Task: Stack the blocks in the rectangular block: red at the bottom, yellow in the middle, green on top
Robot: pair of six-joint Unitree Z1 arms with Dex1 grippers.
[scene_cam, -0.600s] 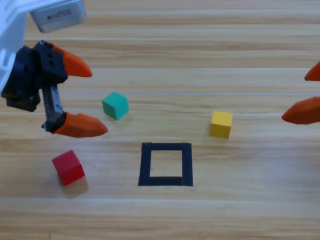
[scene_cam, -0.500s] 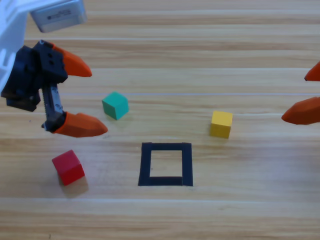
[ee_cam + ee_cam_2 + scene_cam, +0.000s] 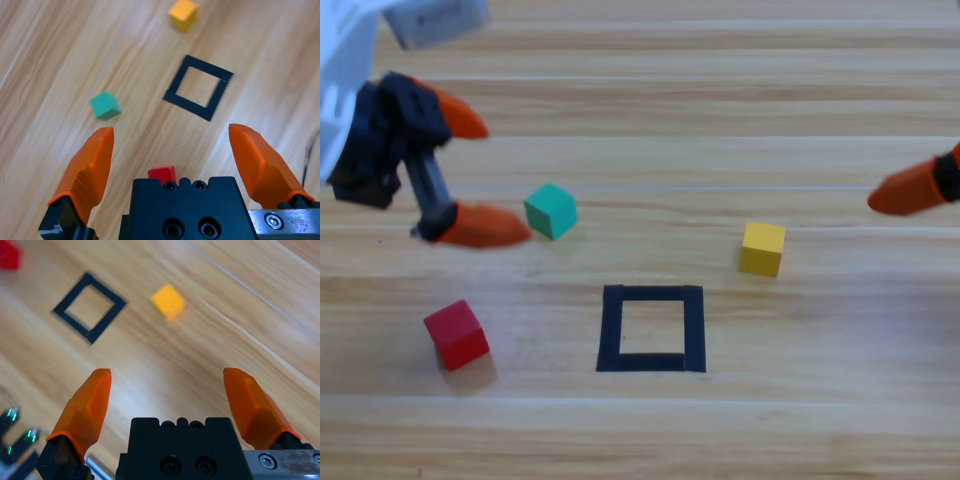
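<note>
At left, left gripper (image 3: pixel 476 170) shifted up; cubes unmoved.

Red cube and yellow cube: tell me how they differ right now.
The red cube lies left of the tape square; the yellow cube lies up and right of it. The red cube sits turned against the wood grain, the yellow cube nearly square to it. The open left gripper hangs nearer the red cube. Both rest outside the square, ungripped.
</note>
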